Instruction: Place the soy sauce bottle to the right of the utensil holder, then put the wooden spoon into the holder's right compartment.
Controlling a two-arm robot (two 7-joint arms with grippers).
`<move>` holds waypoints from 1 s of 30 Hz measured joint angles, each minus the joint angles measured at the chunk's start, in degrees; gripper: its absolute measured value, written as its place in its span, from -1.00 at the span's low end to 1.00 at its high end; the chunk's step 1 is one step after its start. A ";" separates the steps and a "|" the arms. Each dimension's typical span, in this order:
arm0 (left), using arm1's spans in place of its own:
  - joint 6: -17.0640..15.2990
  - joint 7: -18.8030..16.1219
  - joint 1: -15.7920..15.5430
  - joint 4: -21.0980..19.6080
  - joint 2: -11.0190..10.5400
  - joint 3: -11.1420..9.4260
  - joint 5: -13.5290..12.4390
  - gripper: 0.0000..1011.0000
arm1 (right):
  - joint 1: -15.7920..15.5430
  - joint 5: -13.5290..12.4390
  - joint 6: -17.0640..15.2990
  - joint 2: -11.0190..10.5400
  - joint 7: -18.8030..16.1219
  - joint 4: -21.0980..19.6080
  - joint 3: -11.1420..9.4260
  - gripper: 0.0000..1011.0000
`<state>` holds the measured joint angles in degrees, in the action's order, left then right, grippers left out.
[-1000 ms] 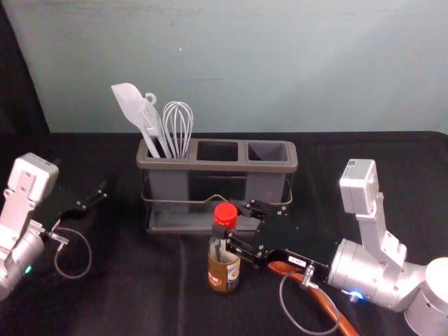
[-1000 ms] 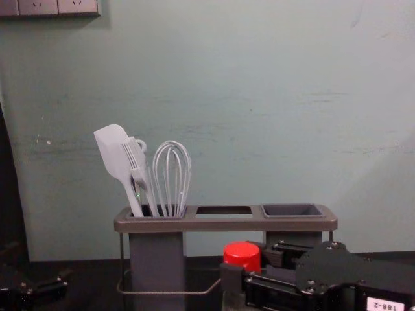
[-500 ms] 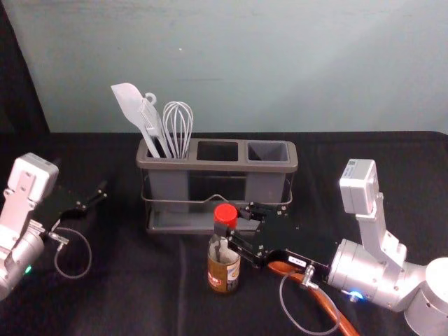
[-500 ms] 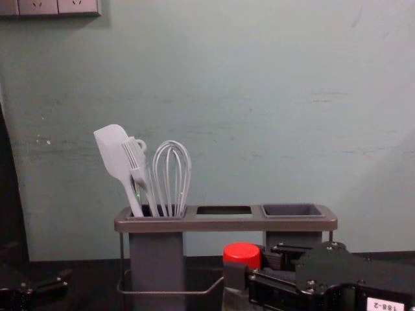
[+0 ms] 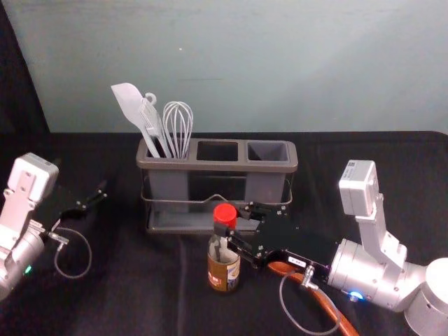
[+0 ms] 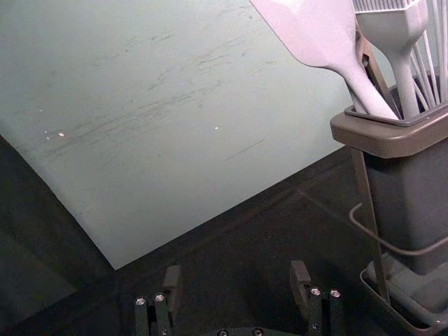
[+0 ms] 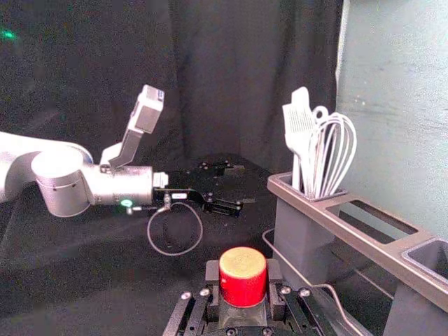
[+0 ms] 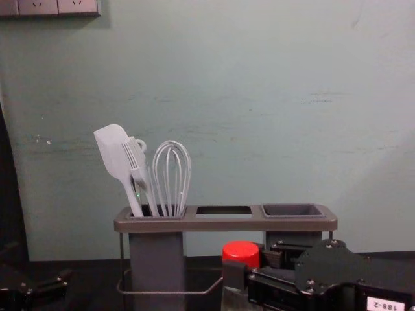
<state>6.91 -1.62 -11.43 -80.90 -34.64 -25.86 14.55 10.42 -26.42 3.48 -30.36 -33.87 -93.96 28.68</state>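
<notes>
Bottle [image 5: 224, 271] in right end effector [image 5: 231, 218], utensils [image 5: 130, 105] in holder [image 5: 231, 166]

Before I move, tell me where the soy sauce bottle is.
In the head view's lower middle, the soy sauce bottle is upright in front of the utensil holder, its top held by the right gripper.

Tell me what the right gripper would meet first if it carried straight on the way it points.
The soy sauce bottle: the right gripper already has it between its fingers, by the red cap. Past that, I can't judge the depth well enough to say.
</notes>
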 joint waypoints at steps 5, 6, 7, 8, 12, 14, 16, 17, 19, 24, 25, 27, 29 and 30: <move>0.00 0.00 0.00 0.00 0.00 0.00 0.00 1.00 | -0.85 -0.58 -0.33 -0.25 0.55 -0.97 -0.74 -0.23; 0.00 0.00 0.00 0.00 0.00 0.00 0.00 1.00 | -1.25 -0.85 -0.55 -0.40 0.80 -1.49 -1.07 -0.23; 0.00 0.00 0.00 0.00 0.00 0.00 0.00 1.00 | -1.69 -1.34 -0.77 -0.60 1.01 -2.03 -1.39 -0.23; 0.00 0.00 0.00 0.00 0.00 0.00 0.00 1.00 | -2.69 -2.28 -1.14 -1.07 1.34 -3.36 -2.14 -0.23; 0.00 0.00 0.00 0.00 0.00 0.00 0.00 1.00 | -6.39 -3.99 -2.09 -3.66 2.58 -8.45 -4.34 -0.23; 0.00 0.00 0.00 0.00 0.00 0.00 0.00 1.00 | -9.12 -4.68 -2.13 -5.86 3.15 -11.77 -6.00 -0.23; 0.00 0.00 0.00 0.00 0.00 0.00 0.00 1.00 | -11.21 -5.15 -1.87 -7.38 3.41 -13.76 -7.28 -0.23; 0.00 0.00 0.00 0.00 0.00 0.00 0.00 1.00 | -13.49 -5.69 -1.42 -8.88 3.72 -15.66 -8.82 -0.23; 0.00 0.00 0.00 0.00 0.00 0.00 0.00 1.00 | -15.49 -6.18 -0.97 -10.31 4.04 -17.20 -10.44 -0.23; 0.00 0.00 0.00 0.00 0.00 0.00 0.00 1.00 | -23.75 -8.23 1.30 -14.44 5.16 -20.68 -17.77 -0.23; 0.00 0.00 0.00 0.00 0.00 0.00 0.00 1.00 | -24.78 -8.46 1.62 -14.75 5.36 -20.89 -18.82 -0.23; 0.00 0.00 0.00 0.00 0.00 0.00 0.00 1.00 | -26.45 -8.82 2.17 -15.19 5.70 -21.06 -20.55 -0.23; 0.00 0.00 0.00 0.00 0.00 0.00 0.00 1.00 | -28.16 -9.11 2.68 -15.50 6.11 -20.89 -22.65 -0.23; 0.00 0.00 0.00 0.00 0.00 0.00 0.00 1.00 | -28.75 -9.24 2.94 -15.50 6.24 -20.36 -23.65 -0.23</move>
<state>6.91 -1.62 -11.43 -80.90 -34.65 -25.86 14.55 -18.33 -35.65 6.43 -45.86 -27.64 -114.32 5.03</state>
